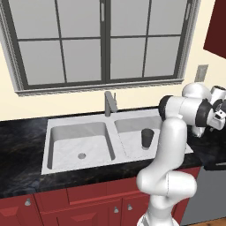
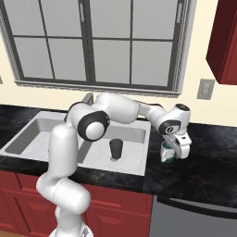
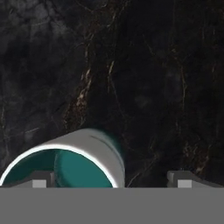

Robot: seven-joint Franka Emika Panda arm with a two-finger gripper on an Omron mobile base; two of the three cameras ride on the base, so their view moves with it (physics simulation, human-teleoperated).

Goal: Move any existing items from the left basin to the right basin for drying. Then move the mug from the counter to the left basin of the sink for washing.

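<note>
My jaws stood fully open and held nothing, hanging over the black desk at the right of the right base frame, right beside the mug. In the hand frame the mug sat at lower left, teal inside, its rim near one fingertip. The dark tumbler stood upright in the right basin; the left basin lay centre-left.

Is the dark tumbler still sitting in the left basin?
No, the dark tumbler stands upright in the right basin; the left basin holds nothing.
</note>
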